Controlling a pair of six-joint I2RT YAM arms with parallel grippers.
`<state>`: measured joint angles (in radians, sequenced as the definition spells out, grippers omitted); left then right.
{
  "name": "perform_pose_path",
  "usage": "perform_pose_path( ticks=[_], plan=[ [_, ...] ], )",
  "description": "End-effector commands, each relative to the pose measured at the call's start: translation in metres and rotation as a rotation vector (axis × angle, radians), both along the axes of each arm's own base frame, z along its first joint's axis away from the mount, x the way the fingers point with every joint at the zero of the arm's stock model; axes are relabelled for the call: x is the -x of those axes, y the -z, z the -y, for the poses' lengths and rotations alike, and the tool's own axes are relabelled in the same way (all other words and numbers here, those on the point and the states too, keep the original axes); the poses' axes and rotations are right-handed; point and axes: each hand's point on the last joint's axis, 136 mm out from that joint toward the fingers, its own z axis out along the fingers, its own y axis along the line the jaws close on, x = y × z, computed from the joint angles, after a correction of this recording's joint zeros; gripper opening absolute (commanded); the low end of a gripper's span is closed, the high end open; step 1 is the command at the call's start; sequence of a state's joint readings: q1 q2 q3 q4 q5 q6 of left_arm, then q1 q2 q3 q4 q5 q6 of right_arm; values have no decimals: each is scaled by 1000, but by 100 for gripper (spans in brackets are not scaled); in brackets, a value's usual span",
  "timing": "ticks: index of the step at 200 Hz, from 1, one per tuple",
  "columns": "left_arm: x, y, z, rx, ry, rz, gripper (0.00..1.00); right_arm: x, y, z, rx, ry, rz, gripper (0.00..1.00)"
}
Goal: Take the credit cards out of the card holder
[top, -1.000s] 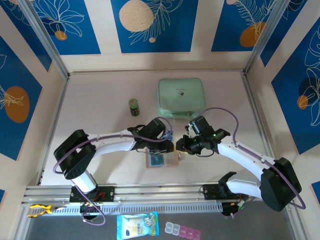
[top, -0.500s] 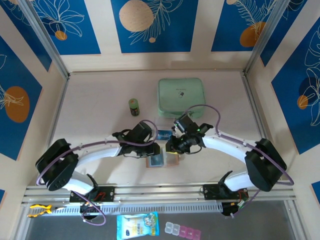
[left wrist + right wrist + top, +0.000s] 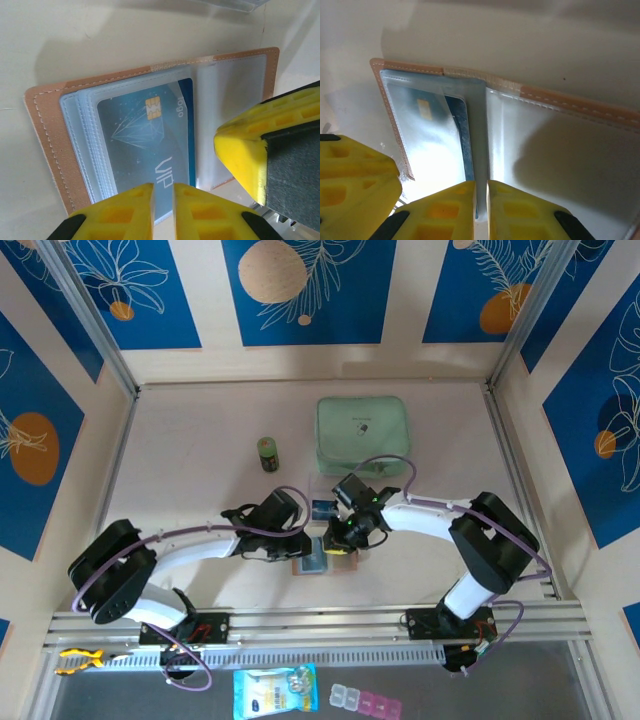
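The card holder (image 3: 325, 560) lies open and flat on the counter (image 3: 200, 470), near its front edge and between the two arms. Its soft tan cover and limp clear pockets will likely slide or lift if pulled. The credit cards (image 3: 145, 145) sit in the left-hand pockets: a lighter blue one with a chip on top, and a darker one (image 3: 463, 135) showing as a strip beside it. They look light, stiff and slick. I judge they are best taken by a bare edge at the pocket mouth and drawn straight along the sleeve while the holder is pinned down.

The left hand (image 3: 164, 205) has its fingers pressed almost together, with a thin slit left, at the lighter card's near edge. The right hand (image 3: 481, 200) is drawn in the same way at the centre fold. Whether either one nips plastic, I cannot tell.

The counter is smooth and pale, so there is little friction. A mint-green case (image 3: 362, 435) and a small dark jar (image 3: 267, 453) stand well behind, and walls close three sides
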<state>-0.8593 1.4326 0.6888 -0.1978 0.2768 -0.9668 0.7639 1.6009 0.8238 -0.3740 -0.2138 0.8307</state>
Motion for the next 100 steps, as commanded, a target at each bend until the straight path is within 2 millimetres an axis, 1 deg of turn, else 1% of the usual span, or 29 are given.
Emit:
perform_pose_path(
  ticks=[1, 45, 100],
  plan=[
    [0, 7, -3, -9, 1, -10, 16, 7, 9, 5, 16, 1, -33, 14],
    [0, 10, -5, -31, 8, -11, 14, 11, 17, 16, 70, 18, -52, 14],
    [0, 11, -6, -44, 17, -7, 14, 16, 22, 21, 102, 20, -67, 14]
  ],
)
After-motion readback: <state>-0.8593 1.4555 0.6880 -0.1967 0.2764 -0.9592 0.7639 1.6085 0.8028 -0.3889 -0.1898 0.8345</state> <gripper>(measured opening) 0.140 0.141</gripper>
